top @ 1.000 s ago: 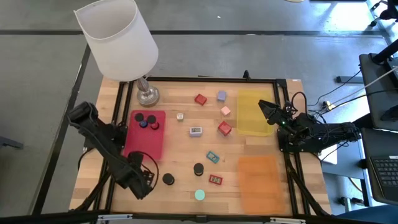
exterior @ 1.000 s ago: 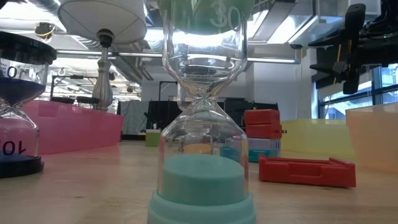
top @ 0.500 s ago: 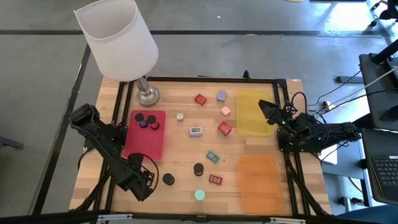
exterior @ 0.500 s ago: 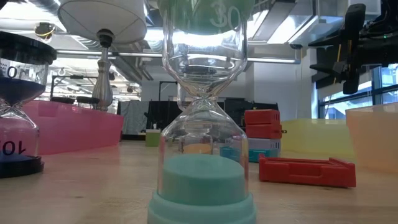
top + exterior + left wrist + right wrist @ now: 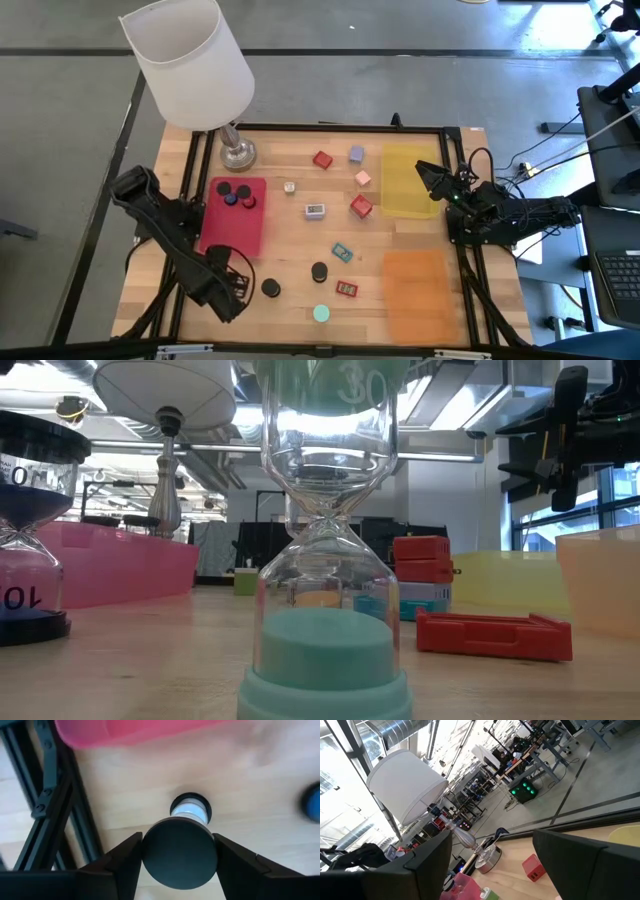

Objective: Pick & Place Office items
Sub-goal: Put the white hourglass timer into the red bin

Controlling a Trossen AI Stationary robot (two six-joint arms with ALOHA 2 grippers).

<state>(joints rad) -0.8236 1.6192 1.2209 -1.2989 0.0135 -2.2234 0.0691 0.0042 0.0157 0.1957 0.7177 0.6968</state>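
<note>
My left gripper (image 5: 232, 290) points down at the table's near left, by the frame, and is shut on a black hourglass (image 5: 180, 852). The gripper hides the hourglass in the high view. Other office items lie loose on the wood: a black round piece (image 5: 271, 287), another (image 5: 319, 271), a teal hourglass (image 5: 320, 313) (image 5: 325, 560), red blocks (image 5: 361, 206), a lavender block (image 5: 356, 154) and a white rectangle (image 5: 314, 210). My right gripper (image 5: 425, 175) (image 5: 492, 835) waits open at the right edge, above the yellow mat (image 5: 410, 180), holding nothing. My left gripper pinches the hourglass's round black top cap (image 5: 150, 865) between its two fingers (image 5: 125, 860), one on each side of the rim. The fingers come from above, pointing down. The hourglass stands upright below them, its lower end (image 5: 190, 811) toward the wooden table.
A red mat (image 5: 240, 230) with black round pieces (image 5: 233, 192) lies just beyond the left gripper. An orange mat (image 5: 415, 290) is at the near right. A white-shaded lamp (image 5: 190, 60) stands on its silver base (image 5: 238, 153) at the far left. The black frame rail (image 5: 50, 795) runs close beside the hourglass.
</note>
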